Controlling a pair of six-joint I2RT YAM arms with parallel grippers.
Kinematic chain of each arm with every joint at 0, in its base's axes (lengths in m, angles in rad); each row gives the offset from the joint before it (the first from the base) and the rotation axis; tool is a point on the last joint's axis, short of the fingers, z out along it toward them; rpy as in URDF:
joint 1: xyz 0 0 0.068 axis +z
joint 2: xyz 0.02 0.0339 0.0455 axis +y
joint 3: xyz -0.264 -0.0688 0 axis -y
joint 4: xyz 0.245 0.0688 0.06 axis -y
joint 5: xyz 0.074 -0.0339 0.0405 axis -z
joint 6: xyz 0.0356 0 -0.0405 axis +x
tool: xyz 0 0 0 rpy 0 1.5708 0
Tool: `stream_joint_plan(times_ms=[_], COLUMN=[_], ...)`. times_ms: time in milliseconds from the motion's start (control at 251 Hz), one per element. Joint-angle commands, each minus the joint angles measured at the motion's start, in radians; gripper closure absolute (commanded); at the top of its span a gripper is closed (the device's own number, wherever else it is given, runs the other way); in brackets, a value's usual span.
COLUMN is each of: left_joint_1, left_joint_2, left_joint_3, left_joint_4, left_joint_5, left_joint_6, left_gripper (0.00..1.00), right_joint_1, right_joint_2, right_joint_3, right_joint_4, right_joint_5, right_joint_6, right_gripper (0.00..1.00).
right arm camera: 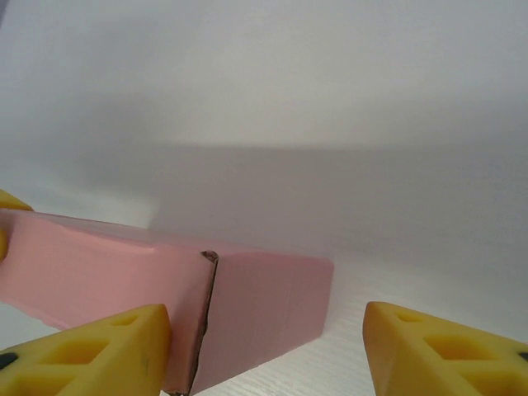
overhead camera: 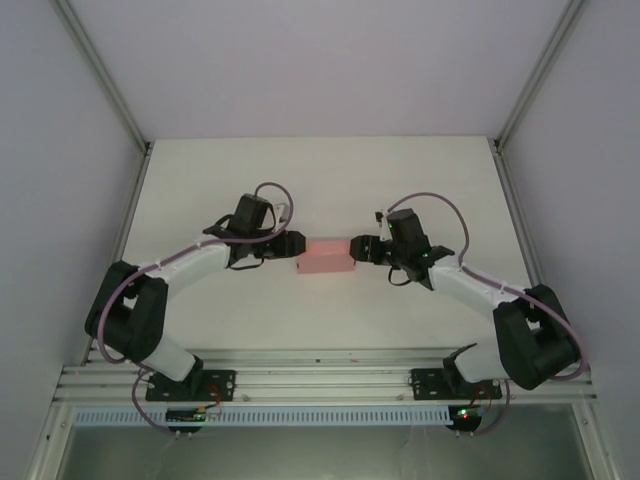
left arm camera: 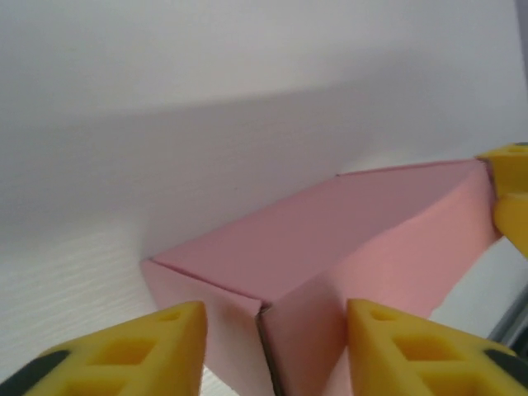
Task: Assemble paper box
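The box [overhead camera: 325, 257], likely light and crushable: left gripper [overhead camera: 297, 247] part-closed around one end, hold uncertain; right gripper [overhead camera: 354, 249] spread wide astride the other. Grip folded edges gently.

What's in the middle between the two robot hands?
The pink paper box lies on the table between the left gripper and the right gripper, as the top view shows.

From above and behind my bases, the top camera looks down on the whole table [overhead camera: 320, 180]. My wrist cameras sit low behind the left gripper [left arm camera: 275, 307] and right gripper [right arm camera: 266, 309], facing each other, tight on opposite ends of the pink paper box [overhead camera: 325, 256] that all three views share.
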Motion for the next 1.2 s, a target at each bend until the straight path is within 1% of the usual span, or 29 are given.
stream_joint_plan(times_ms=[0,52,92,132,239,363,391,423,479,503,523,559,599,623,647,682,746,762,782,846,878,934,966,974,982,994,1062,1141,1197], left_joint_1=[0.016,0.017,0.016,0.017,0.016,0.017,0.017,0.017,0.017,0.017,0.018,0.019,0.022,0.026,0.032,0.039,0.054,0.059,0.064,0.084,0.093,0.107,0.115,0.116,0.118,0.123,0.16,0.219,0.257], left_joint_2=[0.026,0.024,0.021,0.017,0.002,-0.019,-0.023,-0.028,-0.039,-0.042,-0.047,-0.052,-0.056,-0.057,-0.058,-0.059,-0.068,-0.071,-0.077,-0.098,-0.11,-0.134,-0.148,-0.151,-0.154,-0.161,-0.196,-0.241,-0.269], left_joint_3=[-0.083,-0.102,-0.122,-0.137,-0.167,-0.161,-0.151,-0.134,-0.096,-0.08,-0.064,-0.036,0.001,0.024,0.045,0.076,0.12,0.129,0.139,0.164,0.177,0.197,0.203,0.203,0.206,0.206,0.186,0.145,0.114], left_joint_4=[-0.027,-0.002,0.016,0.028,0.054,0.059,0.053,0.043,0.023,0.015,0.01,-0.002,-0.02,-0.033,-0.047,-0.072,-0.103,-0.109,-0.116,-0.138,-0.152,-0.197,-0.221,-0.227,-0.233,-0.238,-0.255,-0.253,-0.253], left_joint_5=[-0.001,0.012,0.017,0.023,0.015,0.008,0.007,0.003,-0.005,-0.009,-0.014,-0.027,-0.039,-0.041,-0.045,-0.064,-0.085,-0.091,-0.101,-0.121,-0.142,-0.221,-0.277,-0.29,-0.301,-0.316,-0.352,-0.358,-0.376], left_joint_6=[-0.011,-0.009,-0.011,-0.005,0.003,0.014,0.022,0.029,0.05,0.058,0.063,0.071,0.078,0.086,0.092,0.095,0.102,0.104,0.102,0.11,0.117,0.125,0.13,0.131,0.131,0.132,0.139,0.129,0.127], left_gripper=[0.69,0.78,0.9,1.0,1.0,1.0,0.95,0.83,0.82,0.8,0.76,0.59,0.56,0.53,0.45,0.29,0.15,0.1,0.0,0.0,0.0,0.0,0.0,0.0,0.0,0.0,0.0,0.0,0.0], right_joint_1=[-0.015,-0.019,-0.021,-0.021,-0.025,-0.021,-0.021,-0.02,-0.02,-0.018,-0.019,-0.019,-0.019,-0.02,-0.021,-0.022,-0.028,-0.03,-0.031,-0.036,-0.04,-0.047,-0.049,-0.05,-0.05,-0.049,-0.042,-0.015,0.016], right_joint_2=[0.07,0.089,0.105,0.118,0.129,0.103,0.095,0.083,0.065,0.058,0.053,0.048,0.045,0.043,0.042,0.042,0.045,0.046,0.047,0.047,0.048,0.053,0.06,0.061,0.063,0.065,0.089,0.13,0.163], right_joint_3=[-0.119,-0.149,-0.163,-0.171,-0.187,-0.165,-0.155,-0.137,-0.099,-0.079,-0.06,-0.024,0.022,0.05,0.076,0.115,0.188,0.206,0.228,0.287,0.309,0.348,0.368,0.372,0.376,0.381,0.425,0.491,0.549], right_joint_4=[-0.01,0.05,0.083,0.101,0.142,0.13,0.118,0.098,0.064,0.05,0.03,-0.012,-0.071,-0.108,-0.13,-0.158,-0.219,-0.233,-0.251,-0.289,-0.295,-0.298,-0.298,-0.298,-0.298,-0.297,-0.327,-0.445,-0.564], right_joint_5=[0.013,-0.015,-0.032,-0.04,-0.043,-0.045,-0.04,-0.038,-0.034,-0.028,-0.028,-0.028,-0.035,-0.041,-0.044,-0.046,-0.042,-0.043,-0.045,-0.047,-0.062,-0.096,-0.137,-0.152,-0.164,-0.182,-0.253,-0.345,-0.342], right_joint_6=[-0.005,-0.009,-0.018,-0.021,-0.03,-0.028,-0.032,-0.036,-0.05,-0.05,-0.05,-0.059,-0.066,-0.066,-0.066,-0.071,-0.076,-0.082,-0.091,-0.12,-0.145,-0.201,-0.273,-0.293,-0.314,-0.347,-0.557,-0.826,-1.046], right_gripper=[0.43,0.5,0.54,0.6,0.69,0.69,0.69,0.68,0.62,0.62,0.62,0.62,0.6,0.56,0.51,0.49,0.47,0.45,0.43,0.31,0.28,0.19,0.15,0.12,0.05,0.02,0.01,0.01,0.01])
